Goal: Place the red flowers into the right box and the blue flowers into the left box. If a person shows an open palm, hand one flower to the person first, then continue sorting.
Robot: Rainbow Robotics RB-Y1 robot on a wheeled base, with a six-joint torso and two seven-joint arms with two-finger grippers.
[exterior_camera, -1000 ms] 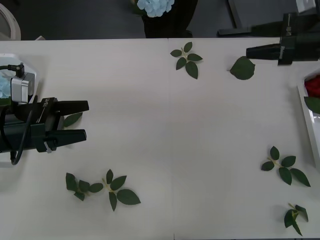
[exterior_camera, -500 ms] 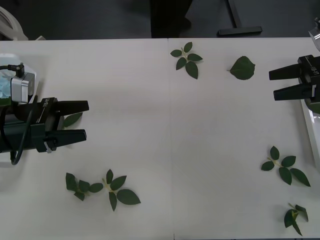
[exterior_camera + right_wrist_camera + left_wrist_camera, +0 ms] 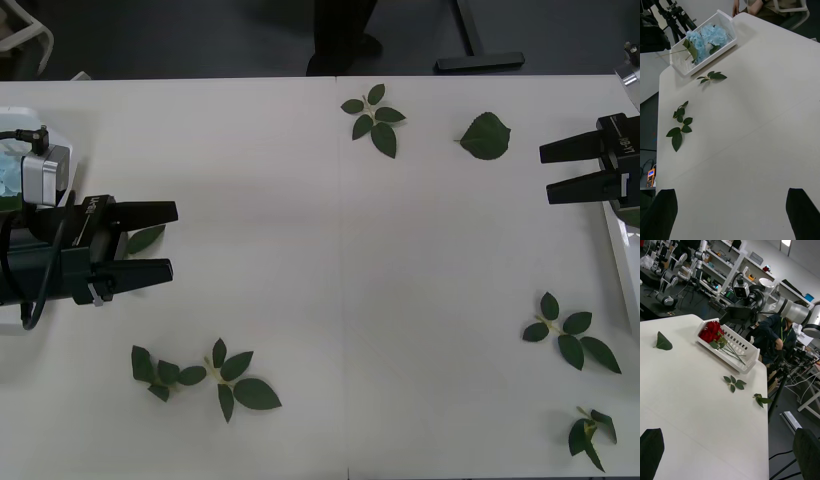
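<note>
Left gripper (image 3: 170,240) jaws apart beside blue flowers (image 3: 707,39) box, right gripper (image 3: 546,172) jaws apart over red flowers (image 3: 711,331) box

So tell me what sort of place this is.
Probably a robotics lab: stocked shelves along the wall, camera tripods beside the white table, and another robot arm on a side bench.

The left gripper (image 3: 172,240) has two long, tapered black fingers on a dark, boxy body. A silver-grey camera block with a dark lens sits on its wrist, and a black cable loops beneath it. The right gripper (image 3: 546,171) shows matching black fingers, backed by a glossy white-and-silver forearm (image 3: 790,309).
</note>
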